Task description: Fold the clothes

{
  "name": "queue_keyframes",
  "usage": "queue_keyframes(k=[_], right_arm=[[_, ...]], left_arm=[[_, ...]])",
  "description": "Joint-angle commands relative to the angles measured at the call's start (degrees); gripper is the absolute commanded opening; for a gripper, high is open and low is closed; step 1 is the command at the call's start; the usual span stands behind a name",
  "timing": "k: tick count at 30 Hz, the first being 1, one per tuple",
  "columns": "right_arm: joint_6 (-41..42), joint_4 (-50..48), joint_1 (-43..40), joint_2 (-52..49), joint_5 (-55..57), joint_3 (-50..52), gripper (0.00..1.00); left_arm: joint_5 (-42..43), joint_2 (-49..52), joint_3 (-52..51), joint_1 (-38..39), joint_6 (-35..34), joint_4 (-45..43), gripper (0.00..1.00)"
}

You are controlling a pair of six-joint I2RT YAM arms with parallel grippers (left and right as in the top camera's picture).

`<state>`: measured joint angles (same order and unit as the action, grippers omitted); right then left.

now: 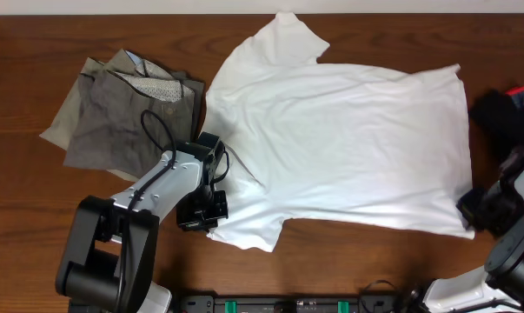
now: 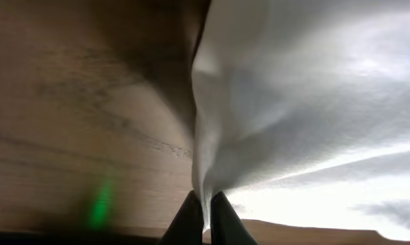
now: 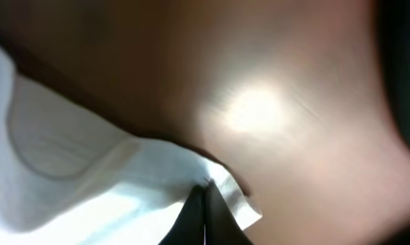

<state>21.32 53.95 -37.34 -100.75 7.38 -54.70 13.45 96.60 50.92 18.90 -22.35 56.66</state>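
A large white T-shirt [image 1: 340, 139] lies spread across the middle of the brown table, collar end to the left. My left gripper [image 1: 211, 202] is at its near-left edge by the sleeve, shut on a fold of the white cloth [image 2: 211, 170], jaws [image 2: 205, 214] pinching it. My right gripper [image 1: 472, 209] is at the shirt's near-right hem corner, shut on that corner [image 3: 232, 197], jaws [image 3: 206, 204] closed on the fabric. Grey-khaki trousers [image 1: 114, 117] lie crumpled at the left with patterned lining showing. A black garment [image 1: 509, 113] lies at the right edge.
The table's far edge runs along the top of the overhead view. A black base unit [image 1: 288, 304] sits at the near edge between the arms.
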Motion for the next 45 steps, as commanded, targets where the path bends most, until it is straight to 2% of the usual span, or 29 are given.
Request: queue_keyframes(k=[1,6,9,13,14,17,22,24,28,35,42,45], right_arm=[[1.73,2.82,-1.51,-0.59,2.91,-5.57,0.01],[-7.93,5.66,-1.6,-0.59,-10.64,-14.71,0.12],[-16.22,5.6,-1.53,-0.59,-27.19,-20.22,0.21],[-16.68,2.05,-0.28,-0.61,-34.64,-22.29,0.22],[-16.7,0.68,0.35,-0.63,-34.53,-22.14,0.2],[-16.35,-4.63,2.75,-0.66,-34.16,-20.92,0.14],[-9.97,-19.21,8.02,-1.92,-32.52,-17.14,0.04],[-7.32,-25.33,10.05,-3.13,-30.62,-15.3,0.01],[-3.17,-33.57,13.6,-7.72,-25.24,-13.51,0.01],[-2.93,-35.1,14.69,-16.92,-18.32,-13.51,0.01],[-2.93,-33.62,11.13,-19.54,-9.29,-13.55,0.01],[-2.99,-32.52,9.6,-19.5,-10.88,-14.19,0.01]], left_arm=[[-1.07,-1.05,-0.33,-0.35,1.36,0.57,0.06],[-1.07,-1.05,-0.2,-0.35,1.36,1.44,0.11],[-1.07,-1.16,1.57,-0.35,1.36,3.89,0.11],[-1.05,-2.84,6.69,-0.33,2.14,8.61,0.17],[-1.07,-3.76,8.31,-0.28,2.51,9.7,0.22],[-1.07,-7.06,12.5,-0.28,3.32,10.95,0.3],[-1.03,-12.46,15.65,-0.22,4.98,7.82,0.44],[-0.98,-13.75,15.65,-0.15,5.22,5.42,0.44],[-0.39,-14.01,15.65,-0.17,7.1,0.39,0.43],[-0.35,-13.35,15.65,-0.17,11.04,-9.29,0.44],[-0.37,-10.84,15.63,-0.17,13.38,-11.1,0.52],[1.01,-8.68,15.15,-0.17,13.33,-11.21,0.55]])
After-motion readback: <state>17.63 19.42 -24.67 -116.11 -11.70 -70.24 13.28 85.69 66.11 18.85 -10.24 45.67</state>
